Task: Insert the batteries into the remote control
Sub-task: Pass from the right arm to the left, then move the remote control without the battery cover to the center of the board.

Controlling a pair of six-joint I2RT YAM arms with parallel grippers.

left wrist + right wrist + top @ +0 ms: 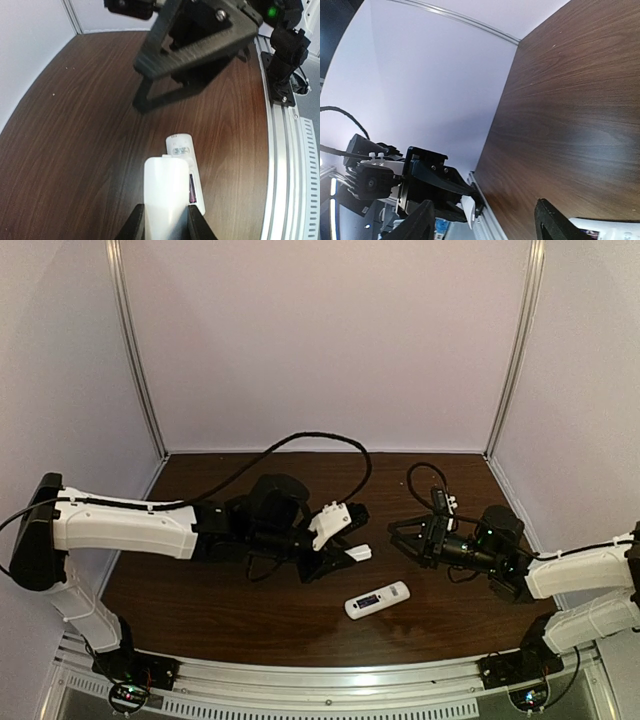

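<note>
**Item:** remote control [377,600], a slim white bar lying flat on the table [200,610] near the front edge, between the two arms.

**Handling (judged):** light, stiff, smooth plastic, likely to skate on the wood. Best pinched across its narrow sides at mid-length, clear of the open bay.

**Contents:** batteries [191,187], small, hard and prone to roll. Take across the barrel.

**Left gripper** [166,222]: closed narrow on the white cover piece [165,190], held well above the table.

**Right gripper** [485,210]: jaws wide, nothing between them, near the remote but not touching it.

**Views:**
- Left wrist: shows a purple sliver seated in the open bay beside the cover (whether a second cell lies there cannot be told).
- Overhead: shows the open bay as a dark window, and gives the placing of both arms around the remote.
- Right wrist: catches only a corner of the remote, with the left gripper and its cover seen from the side
</note>
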